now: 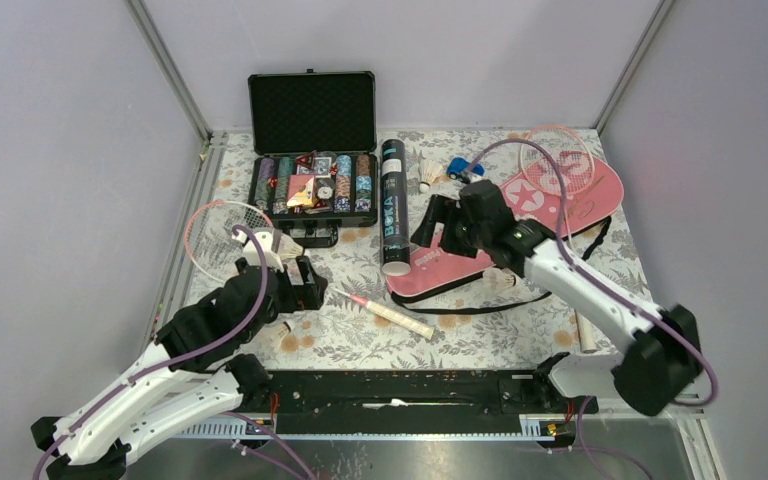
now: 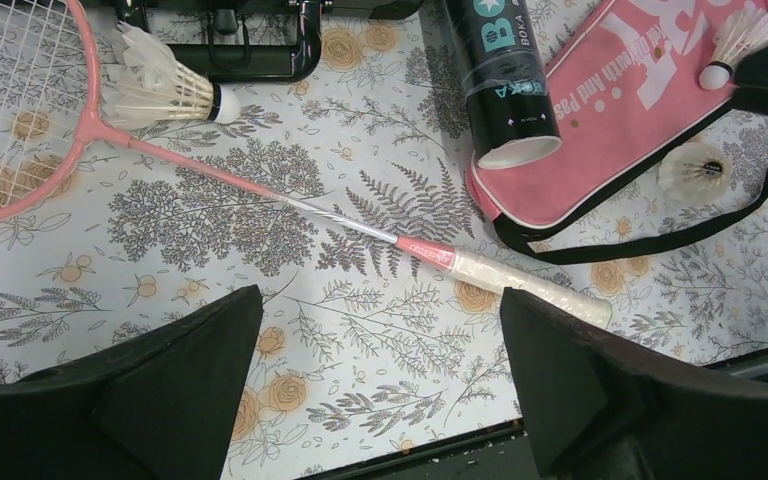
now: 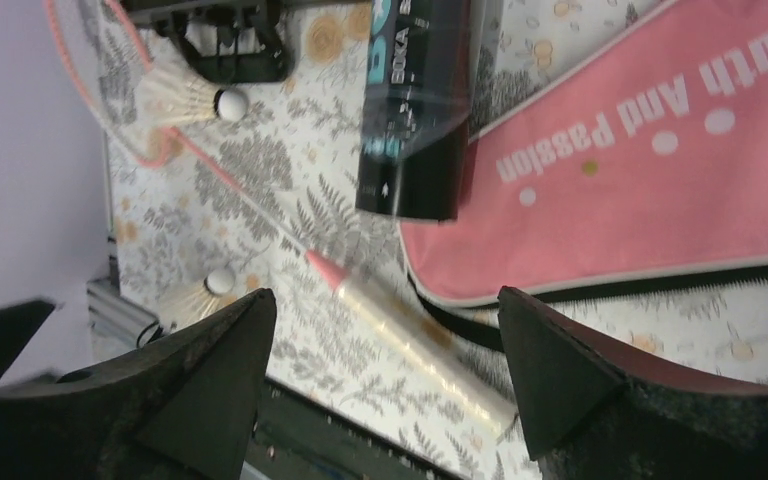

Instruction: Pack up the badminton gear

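One pink racket lies on the table, head [image 1: 222, 235] at the left and white handle [image 1: 400, 318] toward the middle. In the left wrist view its handle [image 2: 520, 280] lies just ahead of my open, empty left gripper [image 2: 380, 320] [image 1: 295, 278]. A shuttlecock [image 2: 165, 85] rests by its head. The black tube [image 1: 393, 205] lies mostly on the table, its open end over the corner of the pink cover [image 1: 550, 215]. The second racket's head [image 1: 557, 158] rests on the cover's far end. My right gripper [image 1: 432, 225] [image 3: 385, 320] is open and empty, above the tube's open end [image 3: 415, 110] and the handle [image 3: 420, 345].
The open poker chip case [image 1: 312, 150] stands at the back left and a blue toy car [image 1: 457, 166] at the back. More shuttlecocks lie by the car [image 1: 426, 172], beside the cover [image 1: 501, 281] and near my left arm [image 3: 205, 295]. The black strap [image 2: 660, 240] loops beside the cover.
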### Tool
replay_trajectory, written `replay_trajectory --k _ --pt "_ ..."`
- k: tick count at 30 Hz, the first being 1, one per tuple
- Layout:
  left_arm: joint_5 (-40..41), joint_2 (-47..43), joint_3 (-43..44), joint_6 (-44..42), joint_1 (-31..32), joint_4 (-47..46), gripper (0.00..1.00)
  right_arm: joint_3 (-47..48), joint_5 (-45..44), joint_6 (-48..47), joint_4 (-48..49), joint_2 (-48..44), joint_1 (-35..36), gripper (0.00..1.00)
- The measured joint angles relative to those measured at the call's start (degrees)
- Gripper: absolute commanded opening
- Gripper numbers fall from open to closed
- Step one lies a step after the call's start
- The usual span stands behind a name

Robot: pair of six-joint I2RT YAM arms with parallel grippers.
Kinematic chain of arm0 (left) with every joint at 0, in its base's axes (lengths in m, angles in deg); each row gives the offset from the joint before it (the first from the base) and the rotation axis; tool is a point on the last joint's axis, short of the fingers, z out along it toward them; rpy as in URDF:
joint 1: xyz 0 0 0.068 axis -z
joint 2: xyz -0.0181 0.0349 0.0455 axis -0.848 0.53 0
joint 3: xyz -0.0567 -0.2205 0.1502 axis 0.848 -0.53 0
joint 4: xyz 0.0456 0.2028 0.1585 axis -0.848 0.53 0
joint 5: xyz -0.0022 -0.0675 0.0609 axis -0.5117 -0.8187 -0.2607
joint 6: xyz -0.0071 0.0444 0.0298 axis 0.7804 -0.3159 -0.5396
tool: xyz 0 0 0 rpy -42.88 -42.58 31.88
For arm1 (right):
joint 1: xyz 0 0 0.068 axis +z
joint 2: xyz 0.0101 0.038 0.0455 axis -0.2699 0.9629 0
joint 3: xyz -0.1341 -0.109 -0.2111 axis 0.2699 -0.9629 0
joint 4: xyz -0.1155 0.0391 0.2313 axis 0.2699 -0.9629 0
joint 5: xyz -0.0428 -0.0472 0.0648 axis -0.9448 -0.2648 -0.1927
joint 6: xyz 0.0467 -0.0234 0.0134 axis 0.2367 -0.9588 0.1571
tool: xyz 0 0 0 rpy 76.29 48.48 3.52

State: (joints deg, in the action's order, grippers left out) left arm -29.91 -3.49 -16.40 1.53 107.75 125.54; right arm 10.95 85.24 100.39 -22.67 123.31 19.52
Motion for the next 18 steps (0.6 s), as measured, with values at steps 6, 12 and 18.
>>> replay_trajectory --k 6,12,18 --pt "-0.37 0.39 0.00 0.52 0.00 0.00 0.99 4.63 -1.01 -1.40 7.08 14.29 0.00 1.00" --pt "-0.85 1.68 0.02 0.50 0.00 0.02 0.99 13.62 -2.86 -2.93 8.50 26.27 0.00 1.00" --pt "-2.23 2.14 0.42 0.68 0.00 0.22 0.99 20.79 -4.44 -4.66 8.26 34.67 -0.07 0.99"
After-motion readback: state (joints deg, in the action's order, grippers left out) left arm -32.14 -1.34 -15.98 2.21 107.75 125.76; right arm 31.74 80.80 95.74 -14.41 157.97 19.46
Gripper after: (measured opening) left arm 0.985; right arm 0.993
